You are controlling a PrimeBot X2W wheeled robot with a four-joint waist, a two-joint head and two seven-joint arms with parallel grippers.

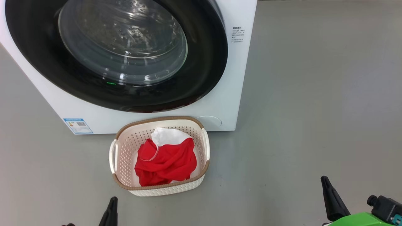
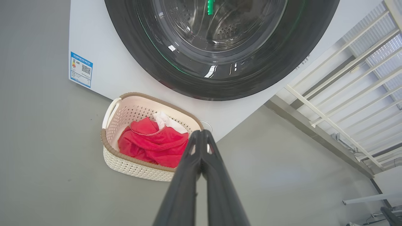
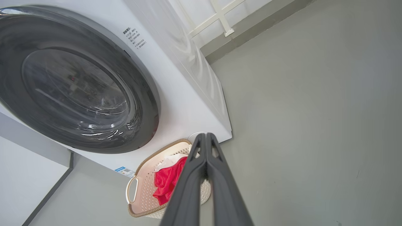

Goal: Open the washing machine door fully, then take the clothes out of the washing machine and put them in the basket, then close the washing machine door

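Left tool (image 2: 201,132), clothes (image 2: 150,144) in basket (image 2: 132,167), railing (image 2: 329,123)

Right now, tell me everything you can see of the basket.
The basket is a small cream-white rounded rectangle, plastic by its look, its walls perforated with small holes, with a brown woven-look rim and a loop handle at each end. It stands upright on the grey floor, right in front of the washing machine; whether they touch I cannot tell. The clothes, red with white, lie bundled inside, mostly below the rim. Nothing else touches it.
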